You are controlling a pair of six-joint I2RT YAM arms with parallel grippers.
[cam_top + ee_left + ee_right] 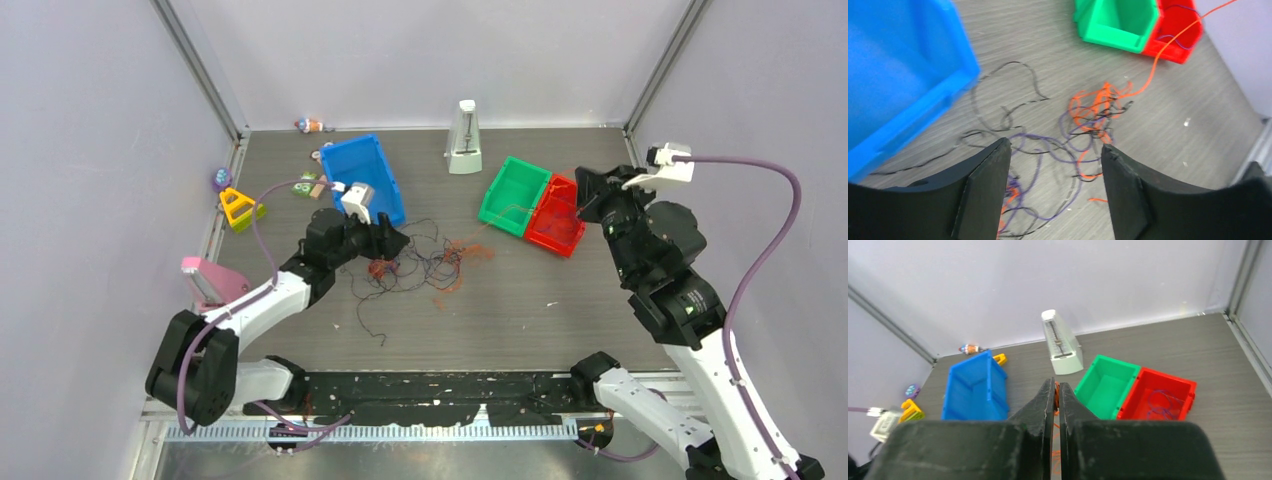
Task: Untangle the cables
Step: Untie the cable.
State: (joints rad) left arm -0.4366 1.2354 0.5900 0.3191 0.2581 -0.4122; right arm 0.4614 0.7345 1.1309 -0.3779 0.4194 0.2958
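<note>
The cables (430, 262) lie as a loose tangle of thin orange, purple and black strands on the table's middle. Just left of the tangle and low over it is my left gripper (388, 240). In the left wrist view my left gripper (1055, 146) stands open, with purple and black loops (1048, 150) on the table between its fingers and an orange clump (1095, 107) beyond them. My right gripper (585, 195) hangs above the red bin. It (1056, 386) is shut on an orange strand (1056, 392), which stretches back to the tangle (1168, 50).
A blue bin (365, 180) stands behind the left gripper. Green bin (515, 192) and red bin (555, 218) sit side by side at right, and the red bin holds a purple cable (1160, 402). A metronome (463, 140) stands at the back. Small toys (238, 208) lie far left.
</note>
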